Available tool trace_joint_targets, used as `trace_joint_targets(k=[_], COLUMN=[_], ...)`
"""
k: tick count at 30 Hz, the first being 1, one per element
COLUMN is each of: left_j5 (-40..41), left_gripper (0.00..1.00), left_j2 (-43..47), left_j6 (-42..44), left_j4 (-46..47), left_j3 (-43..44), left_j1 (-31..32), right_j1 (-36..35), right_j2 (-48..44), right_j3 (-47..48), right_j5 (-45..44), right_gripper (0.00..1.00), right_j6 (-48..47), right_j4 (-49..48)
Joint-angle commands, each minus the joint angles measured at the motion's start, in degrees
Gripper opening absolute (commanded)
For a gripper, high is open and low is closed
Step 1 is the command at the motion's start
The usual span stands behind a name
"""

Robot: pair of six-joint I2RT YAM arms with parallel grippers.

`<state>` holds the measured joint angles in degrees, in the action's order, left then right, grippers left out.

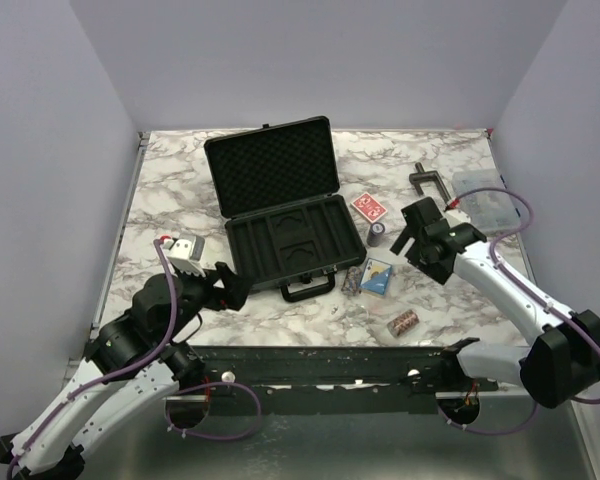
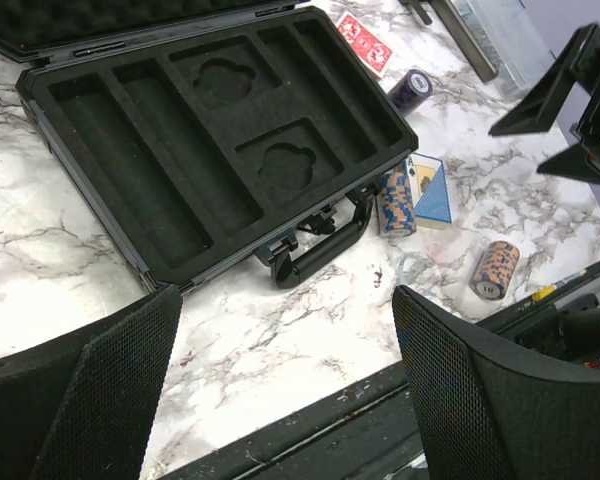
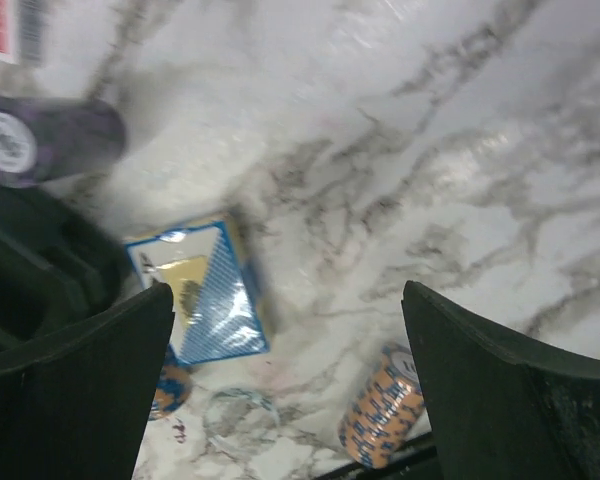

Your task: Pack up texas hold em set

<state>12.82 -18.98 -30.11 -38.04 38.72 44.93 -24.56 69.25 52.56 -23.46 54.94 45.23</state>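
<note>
Down at the left, the left gripper [image 1: 230,285] is wide open, holding nothing. Next sits the open black case [image 1: 280,215]. Just right of it lies the blue card deck [image 1: 378,277] — close by the right gripper [image 1: 412,232], wide open and empty too, so that arm is nearer — with a chip stack [image 1: 354,280] between deck and case

no legible text, red deck [image 2: 365,45] print unreadable

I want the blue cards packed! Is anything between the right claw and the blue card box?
Nothing visible. The open right gripper hangs near the blue deck, only bare table between; a chip stack lies beside the deck.
</note>
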Motion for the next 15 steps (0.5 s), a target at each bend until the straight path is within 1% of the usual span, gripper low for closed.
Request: trace_joint_targets(k=[1,5,11,15], left_j5=[-1.06,-1.57,-1.28,-1.04], left_gripper=[0.86,0.86,0.86,0.86], left_j2=[0.91,0.52,1.17,1.79], left_j6=[2.42,2.73,2.77,2.69], left_j4=[-1.42,-1.44,-1.51,-1.46], left_j3=[-0.65,-0.49,-0.57,-0.75], left_j1=[0.33,0.32,0.27,0.28], right_j1=[-0.29,-0.32,-0.25,-0.32], right_j2=[1.51,-1.13,-7.78,-8.92], right_j3=[-1.94,-7.03,-12.47,-15.61], right_j5=[-1.01,4.74,7.86,11.09], right_gripper=[1.0,1.0,1.0,1.0], right_j6=[11.64,12.31,13.42,13.82], right_j4=[17.16,16.84,17.18,14.71])
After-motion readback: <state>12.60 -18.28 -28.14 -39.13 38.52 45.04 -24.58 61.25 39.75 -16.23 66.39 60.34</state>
